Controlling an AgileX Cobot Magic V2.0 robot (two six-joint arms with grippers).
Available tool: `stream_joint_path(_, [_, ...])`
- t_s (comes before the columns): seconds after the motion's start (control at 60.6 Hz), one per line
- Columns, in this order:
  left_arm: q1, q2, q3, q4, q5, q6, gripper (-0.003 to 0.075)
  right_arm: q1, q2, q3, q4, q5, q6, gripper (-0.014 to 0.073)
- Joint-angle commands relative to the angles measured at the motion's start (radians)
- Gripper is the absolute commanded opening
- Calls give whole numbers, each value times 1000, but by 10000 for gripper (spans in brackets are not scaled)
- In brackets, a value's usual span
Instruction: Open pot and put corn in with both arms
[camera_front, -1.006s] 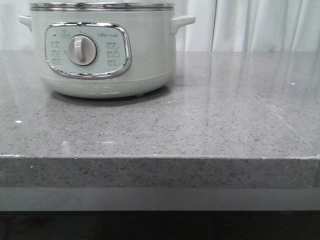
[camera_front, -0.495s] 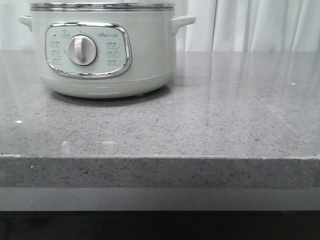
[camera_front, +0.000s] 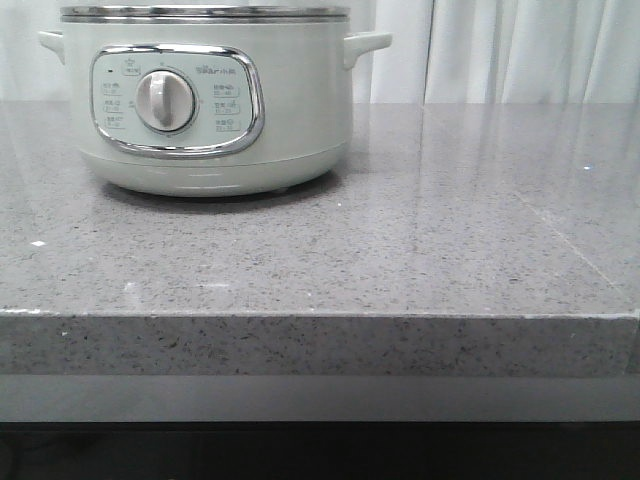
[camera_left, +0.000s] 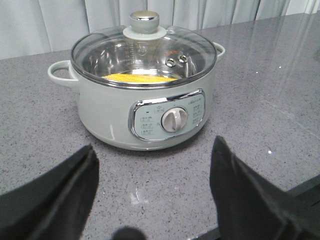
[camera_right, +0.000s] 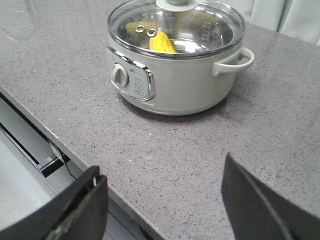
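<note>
The pale grey-green pot (camera_front: 210, 110) stands at the back left of the grey counter; it also shows in the left wrist view (camera_left: 145, 95) and the right wrist view (camera_right: 175, 65). A glass lid (camera_left: 145, 47) with a round knob (camera_left: 145, 20) sits on it. The yellow corn (camera_left: 140, 78) lies inside the pot under the lid; it also shows in the right wrist view (camera_right: 161, 42). My left gripper (camera_left: 155, 172) is open and empty, over the counter in front of the pot. My right gripper (camera_right: 162, 195) is open and empty above the counter's front edge. Neither gripper shows in the front view.
The grey speckled counter (camera_front: 400, 250) stretches to the right of the pot. Its front edge (camera_front: 320, 315) runs across the front view. White curtains (camera_front: 520, 50) hang behind it. A lower ledge (camera_right: 20, 175) lies below the counter edge.
</note>
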Motion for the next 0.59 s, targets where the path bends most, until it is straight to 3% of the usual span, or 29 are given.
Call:
stream_joint_path(0.0, [-8, 1, -19, -10, -85, 1, 376, -3, -1, -27, 5, -72, -9, 416])
stream_joint_path(0.165, [-8, 1, -19, -10, -92, 1, 155, -3, -1, -27, 5, -72, -9, 144])
stream_joint_path(0.33, [-8, 1, -19, -10, -92, 1, -22, -3, -1, -27, 5, -72, -9, -55])
stream_joint_path(0.429, [-8, 1, -19, -10, -87, 1, -20, -3, -1, -27, 5, -72, -9, -124])
stream_joint_path(0.577, [-8, 1, -19, -10, -87, 1, -20, -3, -1, -27, 5, -72, -9, -118])
